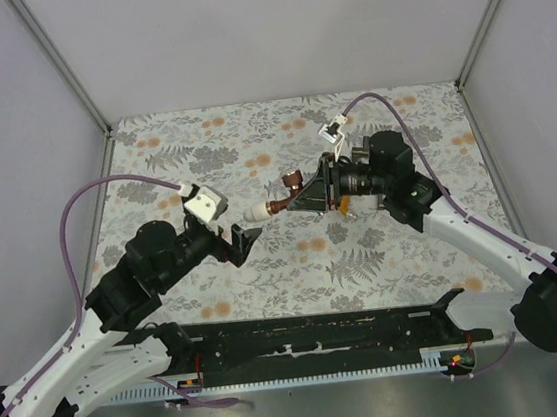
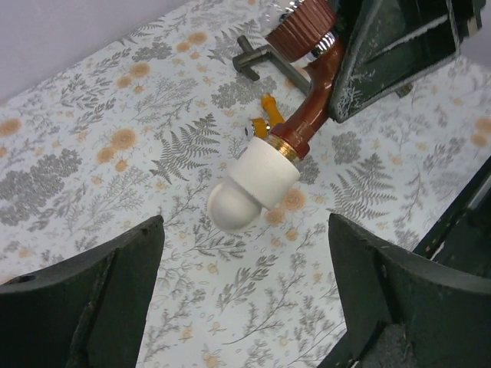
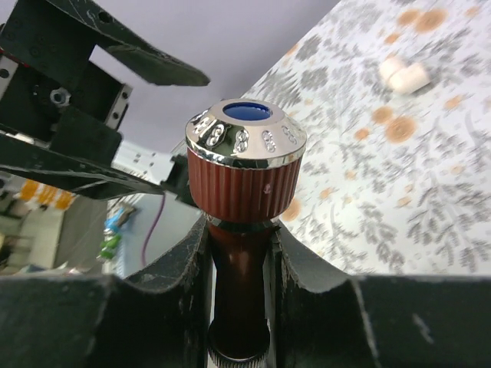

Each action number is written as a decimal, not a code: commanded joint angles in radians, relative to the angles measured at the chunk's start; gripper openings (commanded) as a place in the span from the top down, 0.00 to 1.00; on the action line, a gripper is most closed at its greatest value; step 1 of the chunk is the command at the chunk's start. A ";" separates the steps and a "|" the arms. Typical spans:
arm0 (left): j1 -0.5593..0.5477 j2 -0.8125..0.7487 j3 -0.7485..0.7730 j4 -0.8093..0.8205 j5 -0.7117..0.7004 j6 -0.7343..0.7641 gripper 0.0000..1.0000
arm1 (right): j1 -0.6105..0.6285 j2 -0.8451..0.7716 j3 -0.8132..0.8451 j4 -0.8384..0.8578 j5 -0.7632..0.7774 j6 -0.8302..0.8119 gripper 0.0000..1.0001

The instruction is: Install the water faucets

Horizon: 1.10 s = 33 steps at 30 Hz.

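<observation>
My right gripper (image 1: 304,193) is shut on the reddish-brown water faucet (image 1: 280,204) and holds it above the table, with its ribbed knob (image 3: 245,169) just past the fingers (image 3: 316,268). A white elbow fitting (image 2: 253,184) sits on the faucet's brass threaded end (image 2: 288,143). My left gripper (image 1: 243,243) is open and empty, a little short of and below the white fitting; its fingers (image 2: 92,299) show at the bottom of the left wrist view. A small orange faucet (image 2: 268,106) lies on the table behind, partly hidden.
A dark grey T-shaped tool (image 2: 256,57) lies on the floral table beyond the held faucet. A second white elbow fitting (image 3: 404,74) lies on the table farther off. Grey walls enclose the table on three sides (image 1: 61,62).
</observation>
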 commanded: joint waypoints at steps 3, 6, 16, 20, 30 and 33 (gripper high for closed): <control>0.003 -0.024 -0.003 0.096 -0.215 -0.520 0.09 | -0.003 -0.055 -0.072 0.249 0.132 -0.118 1.00; 0.004 -0.001 -0.003 0.118 -0.297 -0.673 0.10 | -0.003 -0.049 -0.134 0.412 0.132 -0.126 1.00; 0.004 0.039 -0.065 0.201 -0.469 -1.017 0.11 | 0.003 -0.030 -0.233 0.687 0.178 -0.212 1.00; 0.004 0.037 -0.130 0.303 -0.516 -1.095 0.14 | 0.009 -0.036 -0.242 0.717 0.190 -0.247 1.00; 0.026 0.089 -0.197 0.506 -0.477 -1.250 0.20 | 0.037 -0.039 -0.271 0.771 0.208 -0.292 1.00; 0.032 0.105 -0.205 0.515 -0.458 -1.306 0.20 | 0.045 -0.036 -0.286 0.808 0.216 -0.295 1.00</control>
